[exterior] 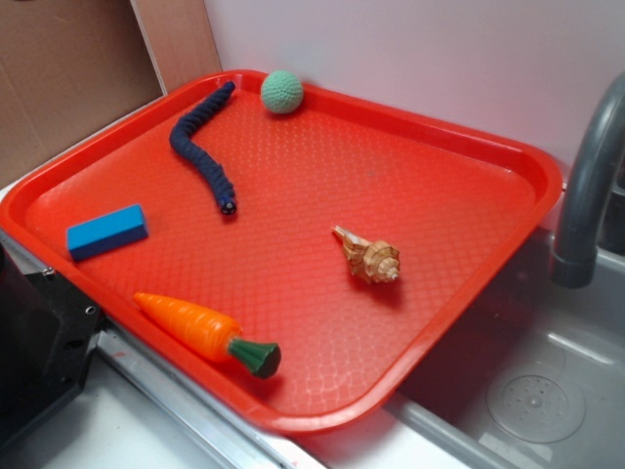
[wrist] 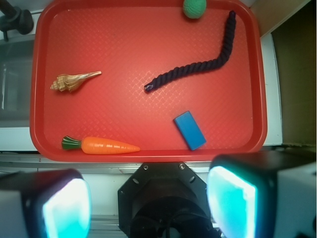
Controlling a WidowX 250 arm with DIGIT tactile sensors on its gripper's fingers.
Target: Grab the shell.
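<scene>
Well, nearest first, reading outward from the arm.

Gripper: seen only from the wrist camera; two blurred fingers stand far apart with nothing between them, so it is spread wide and holding nothing, hanging well back from the tray.

Tray: red, textured, shallow rim, resting partly over a grey sink.

Carrot: toy, orange with a green top, lying along the tray's near edge.

Blue block: flat on the tray, apart from everything else.

Shell: lies alone on its side in open tray floor, toward the sink side, well apart from the carrot and the dark rope; pointed spire aims toward the tray's middle, fat knobby end toward the sink.

Handling, my guess: light, rigid, hard and a bit slick, and the rounded body may roll or skid on the tray when pinched. The spire looks thin and could chip.

Where to hold, my guess: across the widest knobby part of the body, fingers closing square to its long line, not on the tip.

Green ball: at the far rim, out of the way.
</scene>
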